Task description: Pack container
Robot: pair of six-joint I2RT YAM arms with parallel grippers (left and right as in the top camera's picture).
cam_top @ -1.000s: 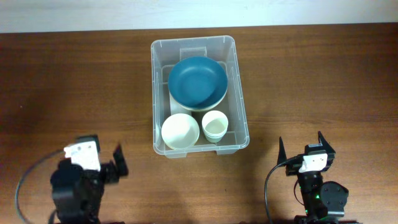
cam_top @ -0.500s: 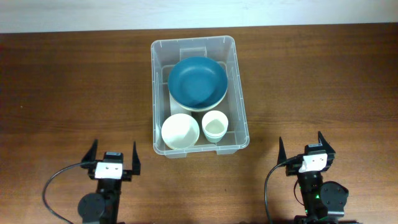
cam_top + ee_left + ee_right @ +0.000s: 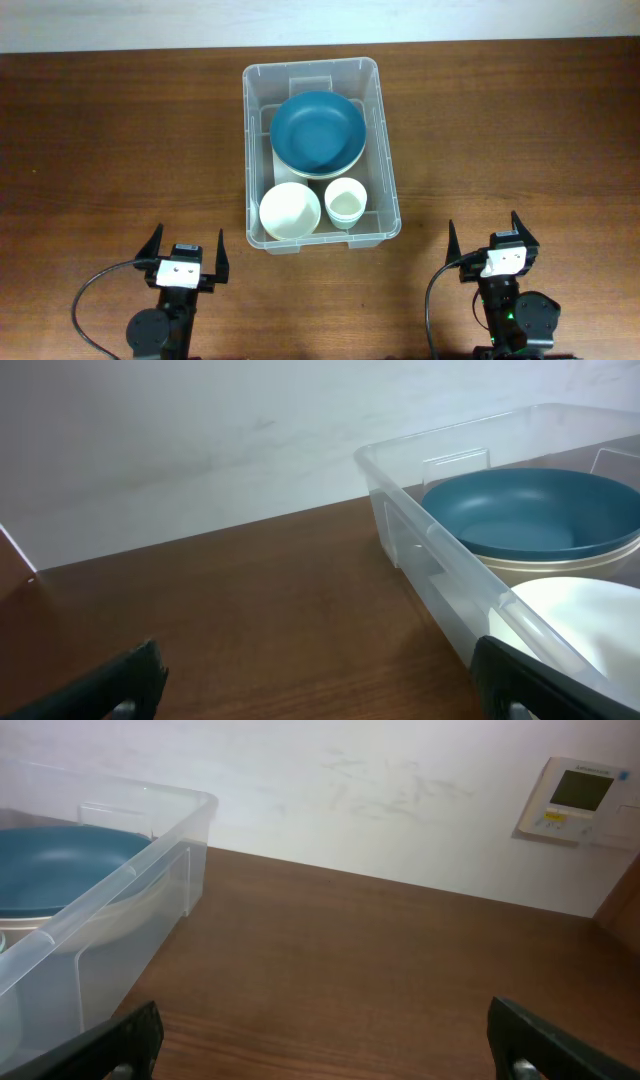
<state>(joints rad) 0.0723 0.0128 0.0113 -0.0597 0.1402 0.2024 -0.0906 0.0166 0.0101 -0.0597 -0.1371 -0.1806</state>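
The only lettering you might look for sits on the white rectangular wall panel seen ahead and to the right of the right jaws. It has a small greenish display and a yellow mark below it, but nothing on it is sharp enough to read. Each arm also carries a white plate on top of its wrist, and any marks on those are too small to make out. Your left gripper is raised over the near edge of the brown wooden table, pointing straight away from you. Its jaws are spread wide with nothing between them, and its black fingers show only at the bottom corners of the left wrist view. Your right gripper sits in a matching pose at the near right, jaws likewise parted wide and holding nothing, its fingers at the lower corners of its own view. The large clear plastic rectangular container stands on the table between the two arms. It lies ahead and to the right of the left jaws, and ahead and to the left of the right jaws, well apart from both. Inside it, a dark teal round bowl sits nested in a cream bowl at the far end. At the end nearer the jaws, a white round bowl and a small white cup stand side by side.
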